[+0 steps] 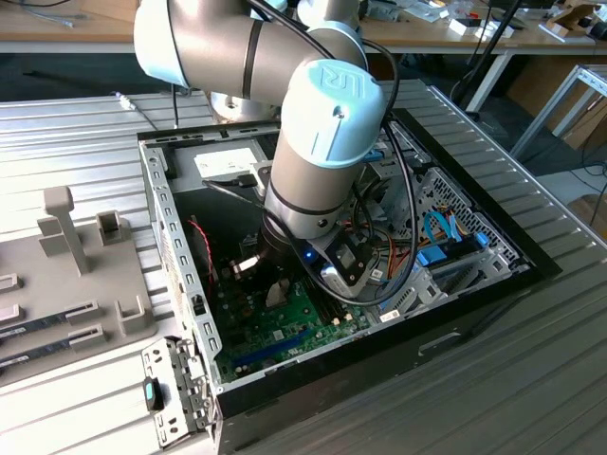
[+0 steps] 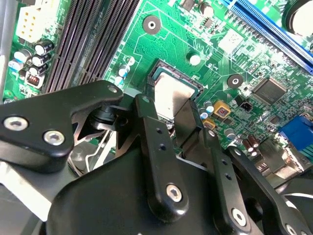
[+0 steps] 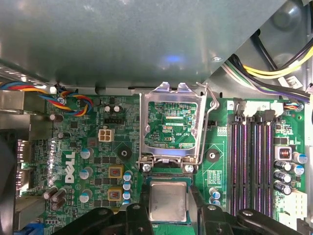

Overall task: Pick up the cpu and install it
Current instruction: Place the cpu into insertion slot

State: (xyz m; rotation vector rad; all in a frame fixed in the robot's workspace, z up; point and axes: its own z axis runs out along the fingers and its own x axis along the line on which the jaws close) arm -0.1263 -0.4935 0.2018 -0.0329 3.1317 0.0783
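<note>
The arm (image 1: pixel 313 161) reaches down into the open computer case (image 1: pixel 180 256) — its wrist low over the green motherboard (image 1: pixel 285 327).

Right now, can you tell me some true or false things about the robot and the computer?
1. The cpu sits between the gripper's fingers. True.
2. The socket's metal cover frame is folded shut over the chip. False: it stands open.
3. The motherboard is red. False: it is green.
4. The arm reaches down into the open computer case. True.
5. Memory slots lie beside the socket. True.
</note>
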